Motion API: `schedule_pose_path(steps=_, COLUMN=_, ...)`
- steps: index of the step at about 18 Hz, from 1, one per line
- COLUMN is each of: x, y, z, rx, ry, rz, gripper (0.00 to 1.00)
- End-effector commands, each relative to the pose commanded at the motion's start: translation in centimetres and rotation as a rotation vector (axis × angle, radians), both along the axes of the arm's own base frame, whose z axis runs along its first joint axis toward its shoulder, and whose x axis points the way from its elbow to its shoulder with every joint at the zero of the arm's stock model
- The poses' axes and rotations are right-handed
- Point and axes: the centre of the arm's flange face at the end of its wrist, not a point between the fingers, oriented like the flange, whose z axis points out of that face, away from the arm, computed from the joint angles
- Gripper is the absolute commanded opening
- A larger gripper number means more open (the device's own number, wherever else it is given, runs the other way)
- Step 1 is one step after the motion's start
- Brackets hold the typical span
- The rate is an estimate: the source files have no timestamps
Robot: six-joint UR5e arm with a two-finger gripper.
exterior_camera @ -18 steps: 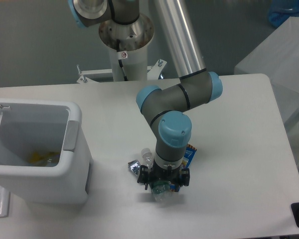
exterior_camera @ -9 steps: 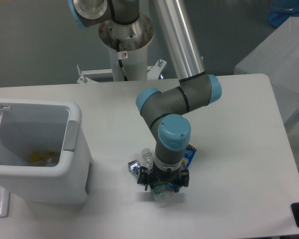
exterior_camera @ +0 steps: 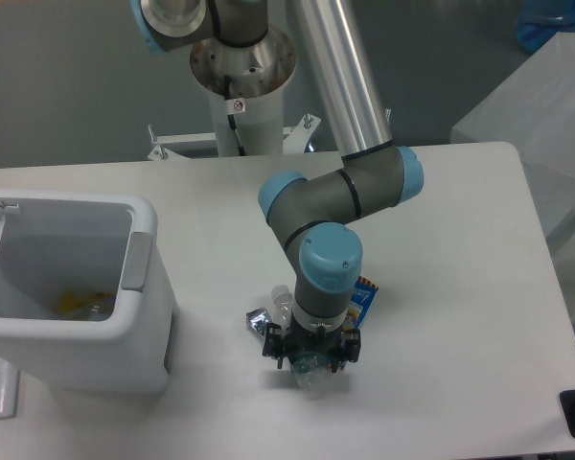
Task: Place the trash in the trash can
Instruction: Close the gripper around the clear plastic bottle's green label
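My gripper points straight down at the table, right over the crushed clear bottle with its green label. The bottle's cap end sticks out at the upper left of the wrist. The fingertips show below the wrist, one on either side of the bottle. The blue snack packet peeks out from behind the wrist on the right. A small crumpled foil wrapper lies just left of the gripper. The white trash can stands at the left with its lid open, something yellow at its bottom.
The arm's base column rises at the back of the table. A white box stands off the table's right edge. The table's front edge runs well below the gripper.
The wrist and forearm have drifted a few pixels to the left. The litter and the trash can lie as before.
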Motion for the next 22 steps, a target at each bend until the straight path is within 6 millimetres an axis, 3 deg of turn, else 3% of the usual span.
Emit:
schedule_pose_path(steps=2, x=0.00, y=0.00, z=0.00, rx=0.000, ry=0.000, rz=0.001, gripper=0.84)
schedule_pose_path(steps=22, x=-0.10, y=0.15, z=0.26, rx=0.006, ry=0.001, rz=-0.004, gripper=0.70)
